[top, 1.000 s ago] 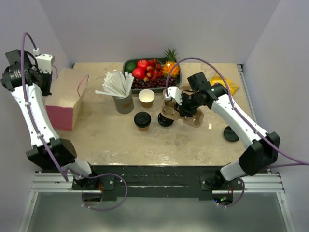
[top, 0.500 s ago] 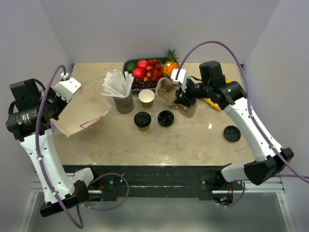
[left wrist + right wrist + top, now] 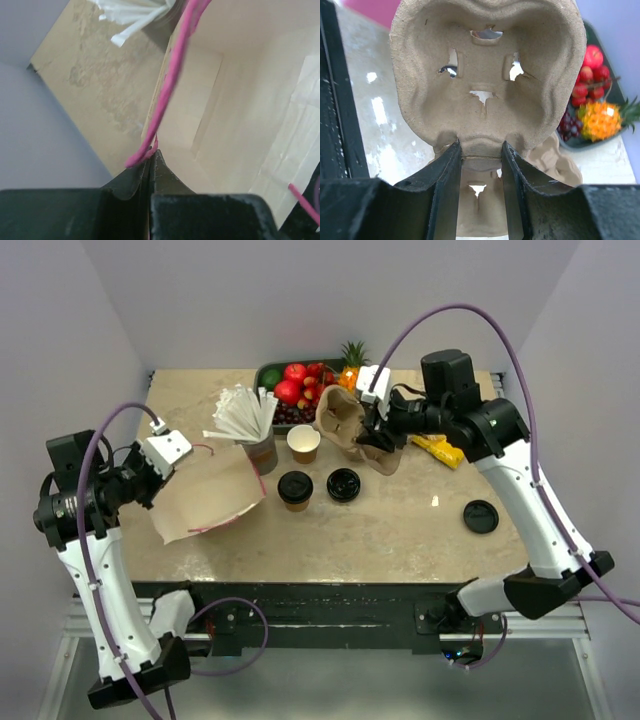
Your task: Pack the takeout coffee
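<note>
We hold our left arm (image 3: 88,540) up along the left edge of the frame, its wrist turned toward the centre. Our left gripper (image 3: 172,462) is pinched tight, jaws meeting on the rim of the bag (image 3: 210,500). Our right arm (image 3: 520,490) climbs from the lower right, bends at upper right and reaches leftward. Our right gripper (image 3: 480,150) has its jaws partly apart, clamped on the middle ridge of the tray (image 3: 485,60), which it holds off the table.

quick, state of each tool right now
Left tool: closed on the paper bag by its pink handle.
Right tool: closed on the cup carrier.
</note>
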Robot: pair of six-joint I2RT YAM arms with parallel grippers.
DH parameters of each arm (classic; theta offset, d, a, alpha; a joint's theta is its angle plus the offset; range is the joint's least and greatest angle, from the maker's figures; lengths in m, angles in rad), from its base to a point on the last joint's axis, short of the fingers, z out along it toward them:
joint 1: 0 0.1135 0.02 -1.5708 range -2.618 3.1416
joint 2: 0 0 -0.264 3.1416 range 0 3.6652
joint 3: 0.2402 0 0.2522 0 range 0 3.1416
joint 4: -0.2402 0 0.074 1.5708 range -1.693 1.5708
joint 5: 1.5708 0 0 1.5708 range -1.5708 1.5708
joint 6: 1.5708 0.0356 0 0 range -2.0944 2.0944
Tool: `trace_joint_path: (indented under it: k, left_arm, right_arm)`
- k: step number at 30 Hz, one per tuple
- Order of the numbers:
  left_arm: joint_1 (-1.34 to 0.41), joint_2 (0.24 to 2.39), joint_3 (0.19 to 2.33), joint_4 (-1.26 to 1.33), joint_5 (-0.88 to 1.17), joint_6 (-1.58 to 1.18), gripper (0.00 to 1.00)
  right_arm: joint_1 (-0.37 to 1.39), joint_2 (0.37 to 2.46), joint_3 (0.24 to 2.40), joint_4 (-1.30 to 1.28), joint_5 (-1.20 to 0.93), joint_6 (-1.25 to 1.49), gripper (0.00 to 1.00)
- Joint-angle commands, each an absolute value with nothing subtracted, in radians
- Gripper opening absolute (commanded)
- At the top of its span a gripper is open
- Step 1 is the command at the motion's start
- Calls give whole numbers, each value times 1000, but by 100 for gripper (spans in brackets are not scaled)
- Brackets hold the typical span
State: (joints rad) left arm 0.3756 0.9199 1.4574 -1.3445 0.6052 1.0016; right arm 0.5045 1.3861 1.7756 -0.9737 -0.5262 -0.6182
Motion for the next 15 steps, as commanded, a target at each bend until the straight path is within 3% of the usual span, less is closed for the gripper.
trace_joint_path:
  k: [1, 7, 15]
  left_arm:
    - [333, 956, 1428, -1252, 844, 849, 0]
    - [175, 925, 1312, -1138, 735, 698, 0]
    - [158, 934, 1310, -1109, 776, 582, 0]
  right_arm:
    - [567, 1410, 1905, -957, -600, -569, 27]
    - [716, 1436, 2006, -844, -585, -523, 27]
    - [931, 1515, 2091, -745, -541, -526, 28]
